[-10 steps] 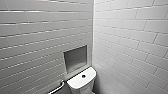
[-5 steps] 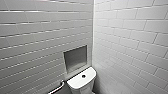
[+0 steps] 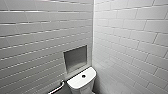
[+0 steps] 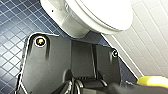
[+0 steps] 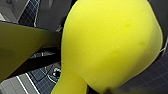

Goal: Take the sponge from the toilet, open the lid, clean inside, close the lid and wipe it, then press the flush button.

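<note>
The toilet (image 3: 81,82) stands in the corner low in the head view, with its white tank top towards me. The dark round flush button (image 3: 83,76) sits in the middle of that top. In the left wrist view the white oval lid (image 4: 105,12) lies closed on the bowl (image 4: 72,23), above the blue floor. The yellow sponge (image 5: 110,45) looms large and bulging in the right wrist view, squeezed in my shut right gripper. An edge of the sponge (image 4: 152,81) also shows in the left wrist view. My left gripper is open and holds nothing.
White tiled walls meet in a corner behind the toilet. A square recessed niche (image 3: 75,58) is set in the left wall above the tank. A metal grab bar (image 3: 58,88) runs low on that wall. The floor (image 4: 12,37) is small dark blue tiles.
</note>
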{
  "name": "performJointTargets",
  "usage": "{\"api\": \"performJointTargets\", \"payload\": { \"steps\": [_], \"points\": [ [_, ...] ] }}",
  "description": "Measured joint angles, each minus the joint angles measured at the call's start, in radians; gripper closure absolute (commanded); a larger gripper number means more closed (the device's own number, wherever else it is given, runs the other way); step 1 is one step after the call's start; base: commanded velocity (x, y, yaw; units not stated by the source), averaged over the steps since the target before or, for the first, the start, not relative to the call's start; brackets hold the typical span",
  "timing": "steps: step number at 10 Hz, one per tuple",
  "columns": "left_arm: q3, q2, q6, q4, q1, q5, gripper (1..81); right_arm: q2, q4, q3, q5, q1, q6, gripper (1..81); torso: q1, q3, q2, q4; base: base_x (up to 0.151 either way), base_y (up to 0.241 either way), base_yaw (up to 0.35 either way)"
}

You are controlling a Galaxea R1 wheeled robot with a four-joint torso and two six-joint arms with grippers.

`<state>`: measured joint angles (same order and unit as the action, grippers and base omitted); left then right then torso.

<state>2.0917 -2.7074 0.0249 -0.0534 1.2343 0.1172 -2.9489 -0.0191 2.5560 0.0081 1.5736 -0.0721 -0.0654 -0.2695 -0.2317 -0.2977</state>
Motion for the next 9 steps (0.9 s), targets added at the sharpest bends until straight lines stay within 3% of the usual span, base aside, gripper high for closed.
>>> {"api": "performJointTargets", "payload": {
  "steps": [3,7,9],
  "points": [
    [-0.165,0.101,0.001,0.078,-0.178,0.048,1.0,0.0,0.0,0.0,0.003,0.0,0.0,81.1,0.0,-0.003,0.0,0.0,0.0,0.0,0.0],
    [-0.279,0.131,0.002,0.186,-0.402,0.167,1.0,0.0,0.0,0.0,0.007,-0.005,0.0,81.1,-0.001,-0.074,0.001,0.0,0.0,0.0,0.0],
    [-0.308,0.13,0.002,0.254,-0.516,0.215,1.0,0.0,-0.001,0.0,0.01,-0.012,0.0,81.1,-0.001,-0.082,0.001,0.0,0.0,0.0,0.0]
  ]
}}
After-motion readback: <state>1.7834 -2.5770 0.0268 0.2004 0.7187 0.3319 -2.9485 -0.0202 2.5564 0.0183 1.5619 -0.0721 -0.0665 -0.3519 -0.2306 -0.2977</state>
